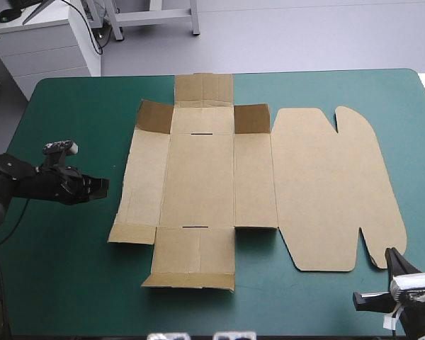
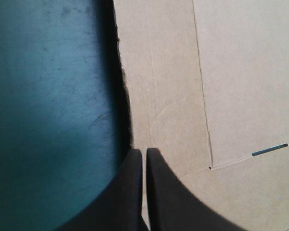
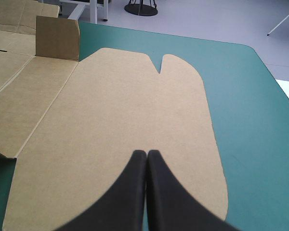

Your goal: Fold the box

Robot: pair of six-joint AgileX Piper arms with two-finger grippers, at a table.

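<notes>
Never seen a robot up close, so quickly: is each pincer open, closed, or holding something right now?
Left pincer: closed, empty, at the box's left edge.
Right pincer: closed, empty, facing the lid.

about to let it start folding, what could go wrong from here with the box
The left hand is shut at the left edge of the box; nudging there could slide the sheet instead of raising that wall. The right hand, also shut, sits by the near corner of the lid and seems not to pin it, so the box may skid. The raised far flaps could get crushed.
</notes>
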